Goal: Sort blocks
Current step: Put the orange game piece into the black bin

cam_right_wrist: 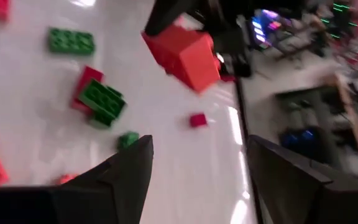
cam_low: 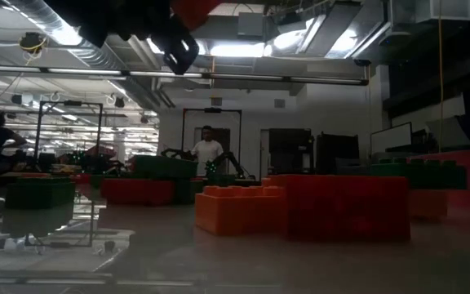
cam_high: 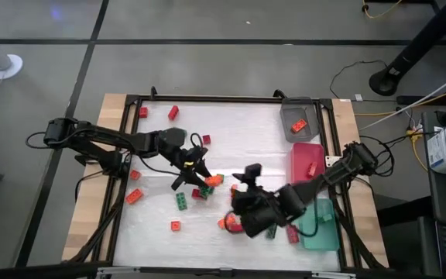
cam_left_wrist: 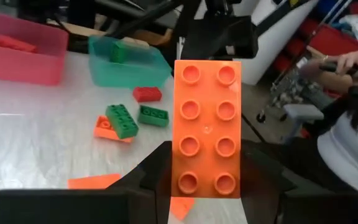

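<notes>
Near the middle of the white table [cam_high: 161, 85], left gripper [cam_high: 205, 177] clenched on an orange block [cam_left_wrist: 207, 127], two studs wide and four long, studded face turned to the wrist camera, lifted clear of the surface. Just below and beside that gripper, a loose cluster of green and red blocks [cam_high: 194, 195]; farther behind it, along the table's far edge, two more red blocks [cam_high: 173, 112]. Ahead of the held brick, in the left wrist view, a green block lying on an orange one [cam_left_wrist: 118, 121], then a red block [cam_left_wrist: 147, 94], then the teal tray [cam_left_wrist: 129, 59] with a green brick inside and the pink tray [cam_left_wrist: 23, 53] beside it with a red one. Right gripper [cam_high: 248, 213] spread wide and empty, high over the table a short way from the left one, an orange block [cam_high: 227, 224] just beside it. Beyond it, at the table's right edge, the grey tray [cam_high: 295, 116] holding one orange brick.
</notes>
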Controlling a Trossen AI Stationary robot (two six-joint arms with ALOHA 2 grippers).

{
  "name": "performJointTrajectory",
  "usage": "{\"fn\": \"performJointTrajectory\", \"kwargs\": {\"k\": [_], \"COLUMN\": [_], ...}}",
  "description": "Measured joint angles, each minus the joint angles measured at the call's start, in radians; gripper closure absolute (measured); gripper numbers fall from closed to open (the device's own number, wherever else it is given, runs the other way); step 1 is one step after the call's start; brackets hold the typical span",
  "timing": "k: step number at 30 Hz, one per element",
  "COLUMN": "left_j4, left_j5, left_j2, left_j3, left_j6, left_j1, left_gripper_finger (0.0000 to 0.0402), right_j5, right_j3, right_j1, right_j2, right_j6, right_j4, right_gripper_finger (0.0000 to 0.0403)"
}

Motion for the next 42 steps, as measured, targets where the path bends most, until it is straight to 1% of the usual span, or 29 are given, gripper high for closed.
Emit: {"fn": "performJointTrajectory", "kwargs": {"k": [5, 10, 12, 17, 19, 22, 26, 28, 30, 32, 37, 42], "left_j4": [0.000, -0.001, 0.000, 0.000, 0.000, 0.000, -0.002, -0.002, -0.002, -0.008, -0.014, -0.074], "left_j5": [-0.011, -0.014, -0.014, -0.014, -0.015, -0.015, -0.014, -0.005, -0.006, -0.023, -0.110, -0.115], "left_j2": [0.000, 0.000, 0.000, 0.000, 0.000, 0.000, 0.000, 0.000, 0.000, 0.000, 0.000, 0.000], "left_j3": [0.000, 0.000, 0.000, 0.000, 0.000, 0.000, 0.000, 0.000, 0.000, 0.000, 0.000, 0.000], "left_j6": [0.064, 0.084, 0.088, 0.099, 0.106, 0.116, 0.115, 0.104, 0.101, 0.099, 0.092, 0.109], "left_j1": [-0.043, -0.063, -0.069, -0.076, -0.076, -0.076, -0.076, -0.077, -0.077, -0.074, -0.045, 0.025], "left_gripper_finger": [0.0277, 0.0277, 0.0277, 0.0277, 0.0273, 0.0269, 0.0268, 0.0261, 0.0250, 0.0237, 0.0203, 0.0186], "right_j5": [-0.158, -0.378, -0.424, -0.493, -0.538, -0.555, -0.564, -0.572, -0.580, -0.578, -0.572, -0.536], "right_j3": [0.000, 0.000, 0.000, 0.000, 0.000, 0.000, 0.000, 0.000, 0.000, 0.000, 0.000, 0.000], "right_j1": [-0.065, -0.107, -0.121, -0.151, -0.161, -0.169, -0.175, -0.174, -0.174, -0.174, -0.180, -0.196], "right_j2": [0.000, 0.000, 0.000, 0.006, 0.009, 0.012, 0.012, 0.012, 0.012, 0.012, 0.010, 0.010], "right_j6": [-0.145, -0.218, -0.220, -0.220, -0.220, -0.220, -0.227, -0.245, -0.254, -0.248, -0.199, -0.123], "right_j4": [0.174, 0.289, 0.300, 0.306, 0.319, 0.322, 0.342, 0.346, 0.341, 0.324, 0.230, 0.059], "right_gripper_finger": [0.0143, 0.0143, 0.0143, 0.0144, 0.0152, 0.0182, 0.0246, 0.0279, 0.0304, 0.0310, 0.0310, 0.0304]}}
